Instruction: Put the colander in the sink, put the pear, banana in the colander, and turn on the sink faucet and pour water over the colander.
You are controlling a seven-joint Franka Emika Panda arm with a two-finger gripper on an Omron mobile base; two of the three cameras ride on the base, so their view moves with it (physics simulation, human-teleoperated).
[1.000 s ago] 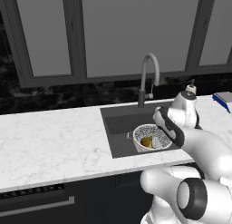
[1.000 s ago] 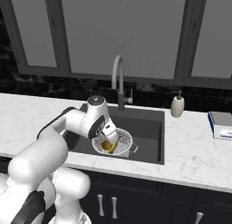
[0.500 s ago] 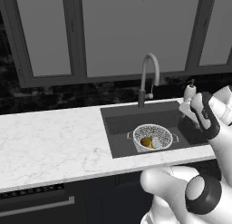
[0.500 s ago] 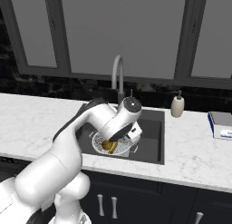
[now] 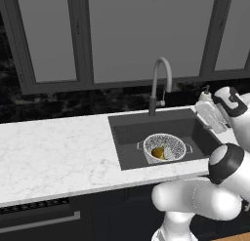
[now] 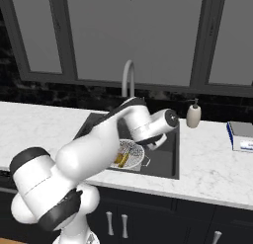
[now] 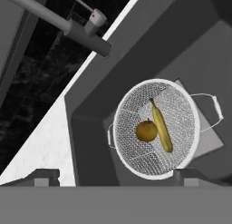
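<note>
Since the earlier frames the arm has swung up and away from the basin toward the right, and the tool (image 7: 115, 177) now hangs well above the sink (image 5: 128, 130), jaws spread wide and holding nothing; the fruit stays where it lay.

Going left to right: bare marble worktop (image 5: 53, 152); then the sink, with the colander (image 5: 164, 148) resting on its floor over the lighter patch; inside it the pear (image 7: 147, 130) and the banana (image 7: 161, 126) lie side by side, touching or very nearly so; behind the basin stands the sink faucet (image 5: 161, 84); further right a soap bottle (image 6: 193, 115) and a blue-edged box (image 6: 241, 135).

Placing looks finished, so the step in hand is judged to be the water; to do it well the open tool should come at the lever from the side, clear of the arched spout, and nudge it gently; the spout should end above the colander, not the bare basin floor.

From the hand view both fruits show plainly, as does a small lever with a red mark (image 7: 96, 17) on the tap; from the left base view the pear shows but the banana only in part; from the right base view the arm covers part of the colander.
</note>
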